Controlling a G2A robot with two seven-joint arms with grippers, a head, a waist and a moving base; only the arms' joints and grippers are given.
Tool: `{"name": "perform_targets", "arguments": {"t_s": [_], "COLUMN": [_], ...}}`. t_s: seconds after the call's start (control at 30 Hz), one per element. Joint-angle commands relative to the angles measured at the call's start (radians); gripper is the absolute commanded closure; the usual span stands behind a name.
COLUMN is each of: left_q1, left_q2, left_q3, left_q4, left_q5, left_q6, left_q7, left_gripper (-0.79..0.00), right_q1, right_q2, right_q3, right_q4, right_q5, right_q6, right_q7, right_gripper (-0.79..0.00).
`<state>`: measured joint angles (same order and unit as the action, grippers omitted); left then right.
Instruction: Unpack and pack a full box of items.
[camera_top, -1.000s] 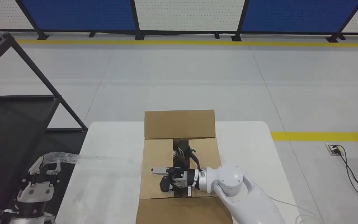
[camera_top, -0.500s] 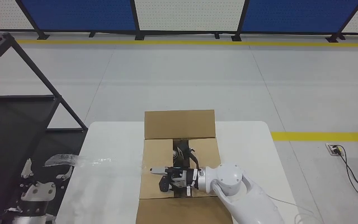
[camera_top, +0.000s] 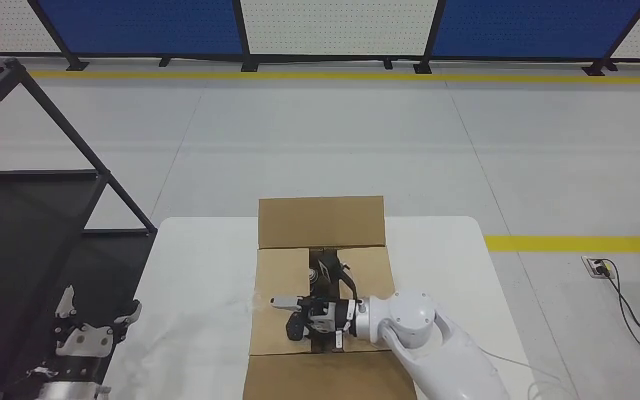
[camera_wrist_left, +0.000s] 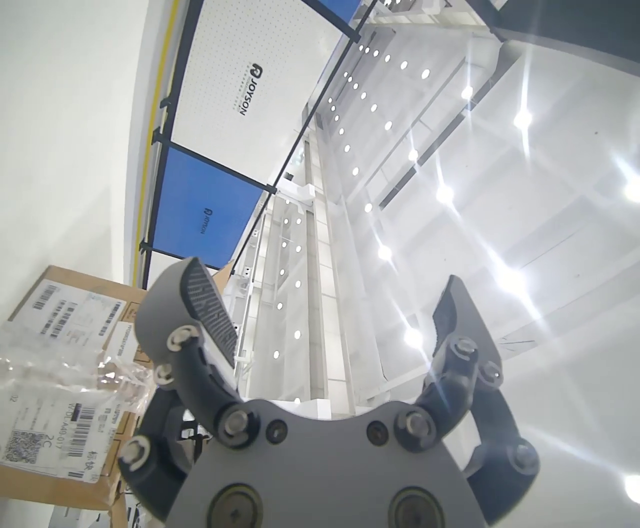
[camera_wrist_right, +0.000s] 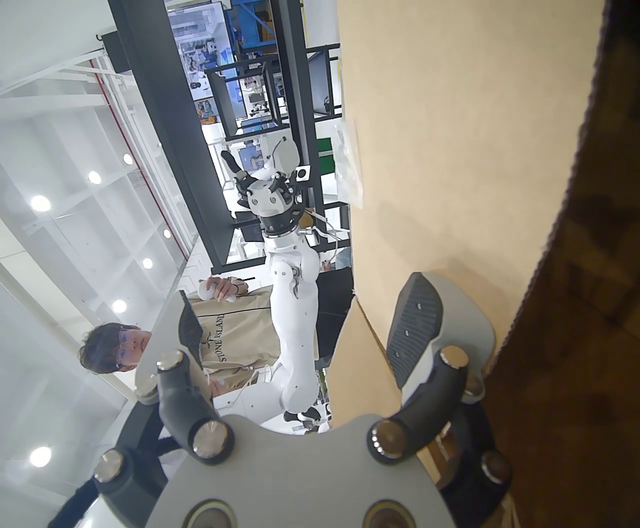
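Observation:
An open cardboard box (camera_top: 320, 222) stands mid-table with its flaps spread, and dark items (camera_top: 325, 270) show through the gap between them. My right gripper (camera_top: 297, 318) hovers over the box's left flap. In the right wrist view this gripper (camera_wrist_right: 300, 325) is open and empty, one finger (camera_wrist_right: 415, 320) close to the cardboard flap (camera_wrist_right: 450, 150). My left gripper (camera_top: 90, 335) is off the table's left edge, open and empty (camera_wrist_left: 330, 320). A crumpled strip of clear tape lies against the labelled side of the box (camera_wrist_left: 65, 300).
The white table (camera_top: 200, 300) has bare room left and right of the box. A black metal rack (camera_top: 60, 200) stands beyond the table's left edge, close to my left arm (camera_wrist_right: 290, 300).
My left gripper let go of the stretched clear tape and moved down a little. The tape dropped beside the box. The right arm barely moved.

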<state>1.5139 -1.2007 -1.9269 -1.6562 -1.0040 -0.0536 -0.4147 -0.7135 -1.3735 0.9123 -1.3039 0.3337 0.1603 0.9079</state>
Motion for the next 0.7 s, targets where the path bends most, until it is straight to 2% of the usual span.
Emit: {"name": "perform_targets", "arguments": {"t_s": [0.0,0.27,0.57,0.67], "left_q1": [0.004,0.052,0.099,0.108], "left_q2": [0.0,0.0,0.001,0.002], "left_q3": [0.005,0.006,0.01,0.011], "left_q4": [-0.009,-0.103,-0.191,-0.209], "left_q5": [0.01,0.042,0.058,0.071], "left_q6": [-0.008,-0.078,-0.104,-0.109], "left_q7": [-0.014,-0.204,-0.348,-0.397], "left_gripper": [-0.785,-0.785,-0.785,-0.785], "right_q1": [0.001,-0.014,-0.112,-0.154], "right_q2": [0.0,0.009,0.047,0.063], "right_q3": [0.001,0.022,0.115,0.171], "right_q4": [0.0,-0.064,-0.278,-0.356], "right_q5": [-0.001,-0.025,-0.095,-0.085], "right_q6": [-0.001,-0.017,-0.075,-0.1], "right_q7": [0.0,0.014,0.065,0.116], "right_gripper": [-0.785,-0.785,-0.785,-0.785]}}
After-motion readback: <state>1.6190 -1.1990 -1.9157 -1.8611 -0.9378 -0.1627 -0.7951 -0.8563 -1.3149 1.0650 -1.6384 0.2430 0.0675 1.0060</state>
